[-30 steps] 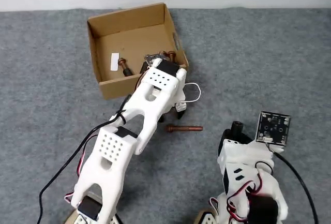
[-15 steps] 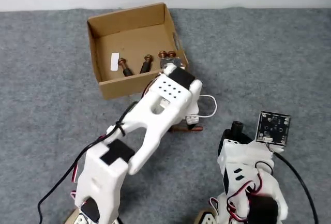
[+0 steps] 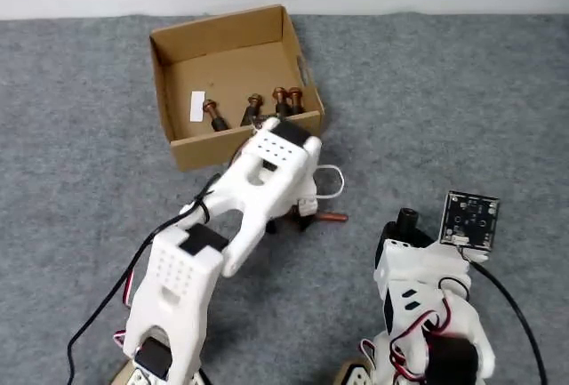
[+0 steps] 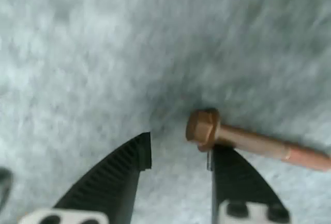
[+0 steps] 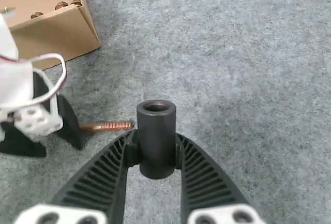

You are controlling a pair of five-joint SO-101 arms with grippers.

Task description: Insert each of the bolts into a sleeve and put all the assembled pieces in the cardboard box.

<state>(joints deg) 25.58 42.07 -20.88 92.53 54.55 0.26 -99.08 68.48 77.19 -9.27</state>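
A copper bolt [image 3: 332, 217] [image 4: 243, 141] [image 5: 106, 126] lies flat on the grey mat, in front of the cardboard box [image 3: 227, 142] [image 5: 51, 27]. My left gripper [image 3: 289, 221] [image 4: 178, 149] is down at the bolt's hex head and open. One finger [image 4: 227, 175] sits just under the shaft and the other finger [image 4: 124, 167] stands well apart from it. Nearer the front, my right gripper [image 3: 404, 232] [image 5: 155, 144] is shut on an upright black sleeve [image 3: 407, 219] [image 5: 156, 131]. Several bolt-and-sleeve pieces [image 3: 252, 109] lie in the box.
A white label [image 3: 197, 106] lies on the box floor. A white wire loop [image 3: 331, 180] sticks out beside the left arm's wrist. The right arm carries a square black camera board [image 3: 471, 220]. Open grey mat stretches to the right of the box.
The left arm drew back from the box, swung right over the bolt, then settled lower with its fingers at the bolt's head. The right arm and sleeve stayed still.
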